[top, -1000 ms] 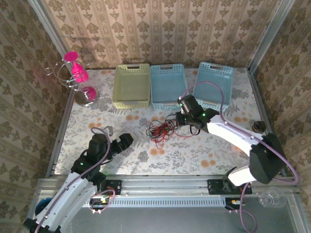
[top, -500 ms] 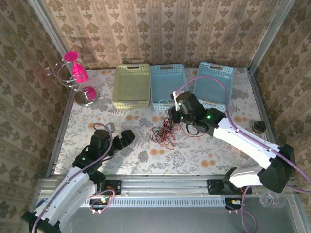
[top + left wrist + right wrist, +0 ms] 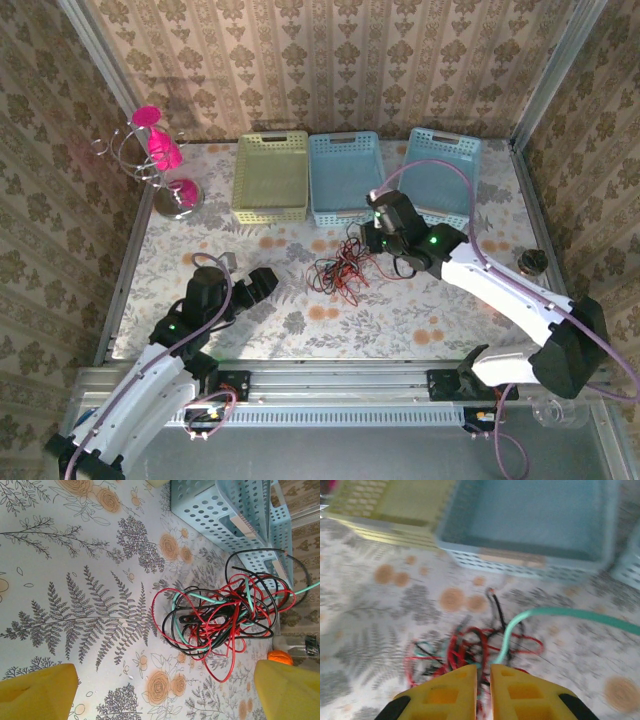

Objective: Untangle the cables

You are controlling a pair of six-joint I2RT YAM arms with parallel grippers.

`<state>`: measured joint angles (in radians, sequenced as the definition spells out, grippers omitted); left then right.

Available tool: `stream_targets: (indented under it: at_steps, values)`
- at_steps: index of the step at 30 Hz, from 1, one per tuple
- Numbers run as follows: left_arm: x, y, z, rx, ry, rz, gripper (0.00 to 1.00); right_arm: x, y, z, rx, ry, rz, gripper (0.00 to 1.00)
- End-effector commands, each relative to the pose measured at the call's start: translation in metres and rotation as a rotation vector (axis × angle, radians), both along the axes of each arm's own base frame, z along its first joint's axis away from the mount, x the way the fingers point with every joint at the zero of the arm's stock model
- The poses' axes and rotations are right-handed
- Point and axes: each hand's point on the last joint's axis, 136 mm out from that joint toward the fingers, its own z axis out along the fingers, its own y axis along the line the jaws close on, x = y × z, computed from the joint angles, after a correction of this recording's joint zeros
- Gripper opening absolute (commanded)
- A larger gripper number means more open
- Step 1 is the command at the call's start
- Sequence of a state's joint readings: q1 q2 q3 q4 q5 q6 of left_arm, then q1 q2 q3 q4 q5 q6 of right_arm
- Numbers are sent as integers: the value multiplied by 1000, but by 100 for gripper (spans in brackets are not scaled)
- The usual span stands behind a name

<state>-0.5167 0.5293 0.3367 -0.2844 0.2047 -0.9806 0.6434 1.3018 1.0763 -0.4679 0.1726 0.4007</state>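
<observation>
Right fingers [image 3: 479, 680] are pressed together to a thin slit in the blurred right wrist view. Red and teal strands of the cables [image 3: 338, 272] run into that slit, so we read them as clamped on the tangle. Left fingers [image 3: 266, 281] are spread wide: in the left wrist view their yellow tips sit at the two lower corners with nothing between them.

We see the right arm [image 3: 500, 285] rise from its base at the near right and fold at an elbow by the right edge. Its white forearm then runs leftward and away across the table [image 3: 200, 240] to a wrist above the far right side of the tangle. The left arm [image 3: 150, 385] climbs from the near left corner, bends, and points its wrist rightward at the tangle, well apart from it.

The cables lie in a loose heap of red, black and teal loops at mid-table, between the two wrists and near the front of the middle basket [image 3: 343, 178]. One teal strand arcs up from beside the right fingertips and leaves the right wrist view at its right edge.

A pale cloth printed with ferns and orange flowers covers the table. Along the far edge stand a yellow-green basket [image 3: 270, 178], the blue middle one and another blue basket [image 3: 440, 175], with a wire stand [image 3: 178, 198] carrying pink pieces at the far left. Patterned wallpaper covers the walls [image 3: 330, 60].
</observation>
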Motion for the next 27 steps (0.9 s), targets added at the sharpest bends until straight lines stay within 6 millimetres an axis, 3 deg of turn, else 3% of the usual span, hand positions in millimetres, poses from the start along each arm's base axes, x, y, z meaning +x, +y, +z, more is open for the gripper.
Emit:
stream_targets:
  at_steps: [1, 5, 7, 9, 11, 13, 18, 22, 27]
  values:
    - [3, -3, 10, -13, -31, -3, 92, -11, -44, -27, -35, 67, -125, 17]
    - [5, -4, 7, -14, -25, -5, 92, -27, -85, -80, -66, 189, -241, 18]
    - [5, -5, 6, -11, -20, -9, 92, -33, -100, -95, -92, 231, -286, 26]
    - [5, -6, 6, -9, -16, -12, 92, -39, -111, -99, -136, 252, -311, 34]
    - [5, -6, 6, -8, -13, -13, 92, -38, -112, -91, -146, 236, -309, 37]
    - [5, -7, 7, -10, -16, -11, 92, -35, -96, -76, -104, 198, -248, 37]
    - [6, -7, 7, -10, -14, -5, 92, -30, -26, -57, -35, 162, -11, 38]
    - [5, -9, 6, -11, -9, -8, 92, -22, 13, -60, -20, 184, 81, 41]
    - [4, -12, 5, -6, -7, -14, 92, -21, 58, -78, 25, 257, 177, 48]
